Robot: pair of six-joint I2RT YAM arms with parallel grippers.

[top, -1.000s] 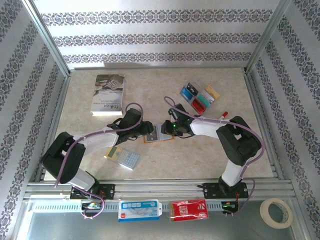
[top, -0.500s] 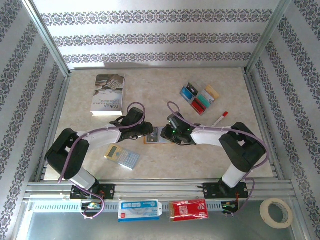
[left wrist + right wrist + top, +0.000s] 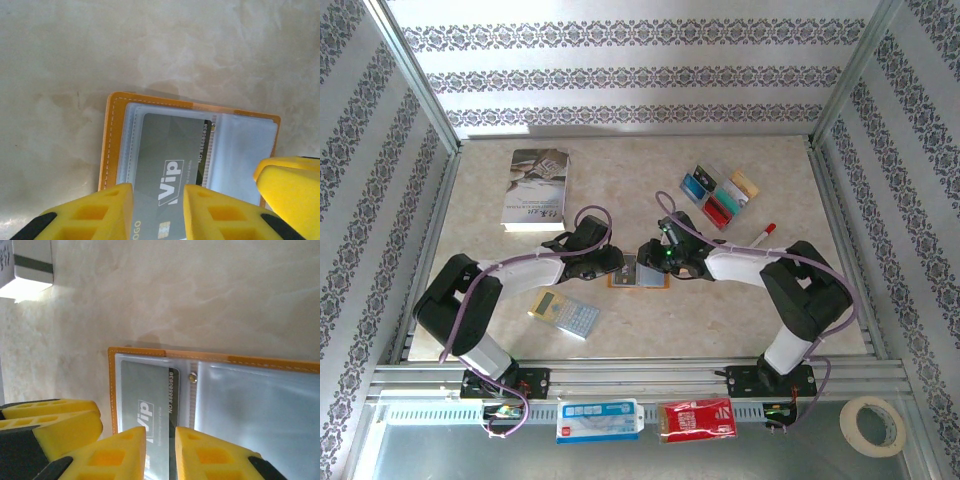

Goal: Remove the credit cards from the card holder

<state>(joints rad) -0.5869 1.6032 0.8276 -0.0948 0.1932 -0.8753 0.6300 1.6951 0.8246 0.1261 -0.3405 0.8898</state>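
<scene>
Card holder (image 3: 240, 150), orange-tan leather bifold, open on bench (image 3: 150, 45); grey VIP credit card (image 3: 170, 155) inside. Left end effector (image 3: 159, 200), right end effector (image 3: 160, 440) astride card, jaws narrow; grip unclear.

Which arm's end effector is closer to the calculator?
Left. The left end effector is at the left edge of the card holder, just beyond the calculator; the right end effector meets the holder from the opposite side, farther off.

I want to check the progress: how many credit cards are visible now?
6. Five lie clustered far right on the table: blue, black, teal, red, gold. One grey VIP card sits inside the card holder. Others may be hidden.
</scene>
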